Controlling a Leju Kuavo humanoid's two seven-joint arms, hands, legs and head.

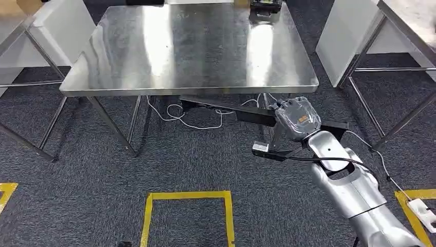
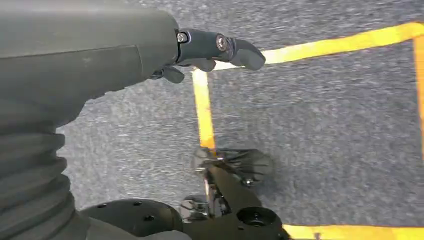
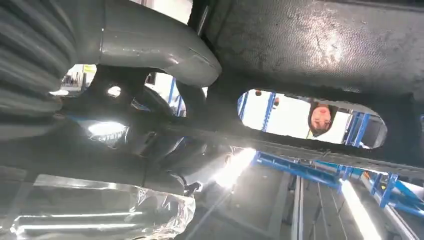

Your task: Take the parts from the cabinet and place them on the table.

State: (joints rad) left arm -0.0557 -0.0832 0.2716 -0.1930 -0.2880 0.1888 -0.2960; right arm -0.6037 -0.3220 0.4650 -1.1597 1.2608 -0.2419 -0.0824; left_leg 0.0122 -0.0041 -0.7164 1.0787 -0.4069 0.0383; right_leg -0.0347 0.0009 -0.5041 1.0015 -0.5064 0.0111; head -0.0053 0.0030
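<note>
My right hand [image 1: 297, 117] grips a long dark metal part [image 1: 226, 109] just in front of and below the near edge of the steel table [image 1: 195, 51]. The part runs crosswise, and a short piece with a pale end [image 1: 260, 149] hangs under it. In the right wrist view the thick thumb [image 3: 150, 45] lies against the dark slotted part [image 3: 320, 55], with crinkled clear plastic [image 3: 100, 215] close by. Another dark part [image 1: 265, 7] lies at the table's far edge. My left hand [image 2: 215, 50] hangs over the carpet and holds nothing.
Yellow tape [image 1: 187, 195] marks a square on the grey carpet in front of me. White cables [image 1: 175, 117] trail under the table. A second steel table [image 1: 406, 20] stands at the right, a white panel [image 1: 56, 25] at the left, a power strip [image 1: 421, 208] near my right arm.
</note>
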